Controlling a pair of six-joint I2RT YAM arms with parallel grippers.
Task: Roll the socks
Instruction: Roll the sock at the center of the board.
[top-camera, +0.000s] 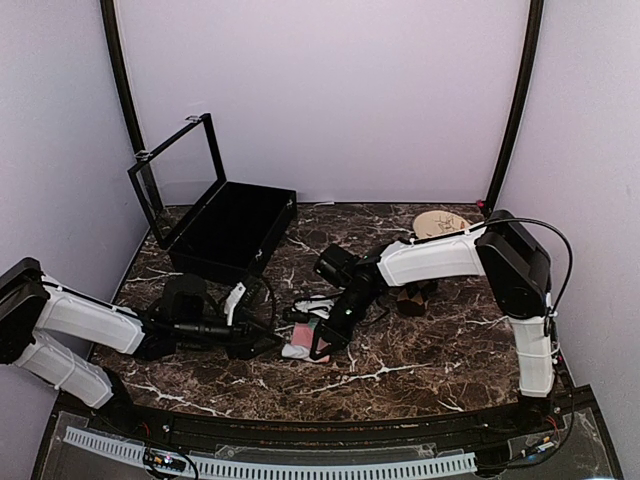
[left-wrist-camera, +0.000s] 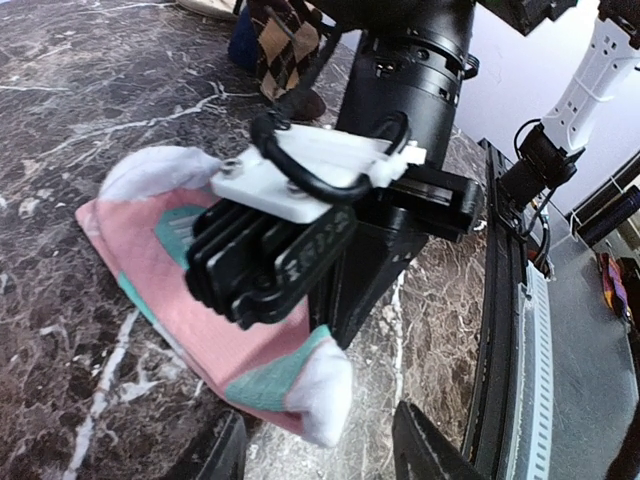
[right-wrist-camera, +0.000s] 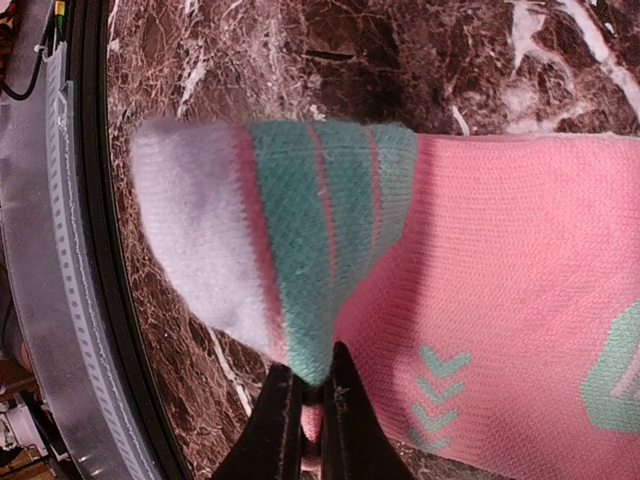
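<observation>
An open black box (top-camera: 235, 228) stands at the bench's (top-camera: 420, 375) far left, lid upright. The left tool (left-wrist-camera: 320, 455) sits low over the bench, released, its jaws spread just short of the pink sock's (left-wrist-camera: 140, 250) pale end. The pink sock lies on the bench front and centre, mostly flat, with its pale, green-banded end lifted and folded. The right tool (right-wrist-camera: 312, 405) is clenched on that end, pinching the fabric edge. Further right, the argyle sock (left-wrist-camera: 285, 45) stands against a dark blue mug (left-wrist-camera: 240, 45). A tan plate (top-camera: 440, 222) lies at the back right.
</observation>
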